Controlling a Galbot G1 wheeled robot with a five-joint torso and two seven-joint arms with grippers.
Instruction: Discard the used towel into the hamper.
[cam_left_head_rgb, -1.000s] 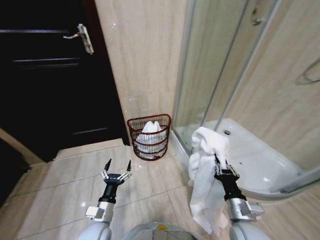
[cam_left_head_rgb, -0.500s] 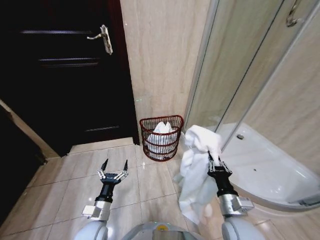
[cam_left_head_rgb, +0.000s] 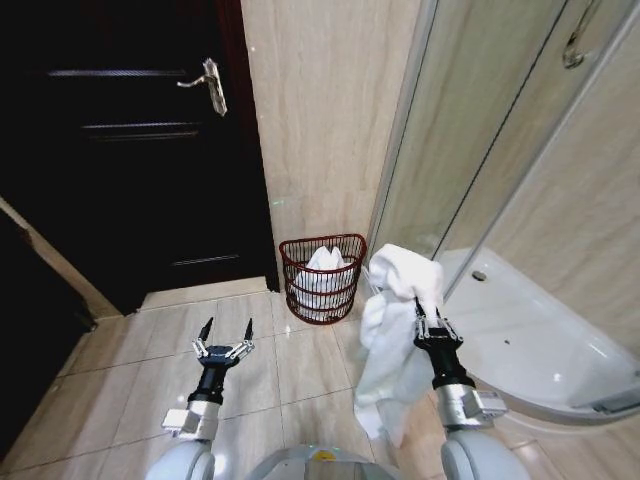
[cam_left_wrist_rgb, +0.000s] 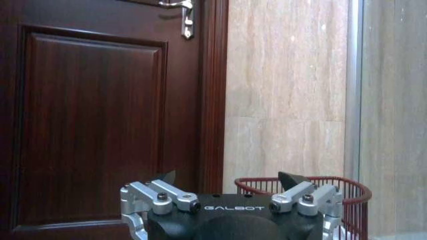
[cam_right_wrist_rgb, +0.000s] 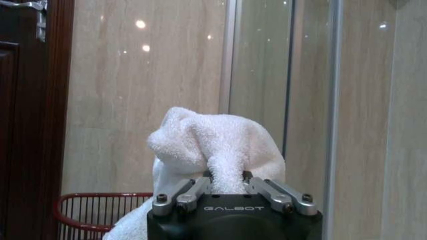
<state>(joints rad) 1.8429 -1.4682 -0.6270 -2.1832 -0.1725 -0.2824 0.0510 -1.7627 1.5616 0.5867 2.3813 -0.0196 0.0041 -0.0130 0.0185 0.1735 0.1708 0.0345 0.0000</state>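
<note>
Right gripper (cam_left_head_rgb: 428, 327) stood at lower right of the head view, its fingers pinched tight on a white towel (cam_left_head_rgb: 392, 345) that bunched above them and hung down in long folds toward the tiled floor (cam_left_head_rgb: 130, 370). Left gripper (cam_left_head_rgb: 224, 336) hovered at lower left, fingers spread wide and holding nothing. At the frame's middle, the red-brown wire hamper (cam_left_head_rgb: 322, 279) sat on the floor against the beige wall, between the dark door (cam_left_head_rgb: 120, 160) and the glass shower enclosure (cam_left_head_rgb: 480, 150), with white cloth already inside it.
</note>
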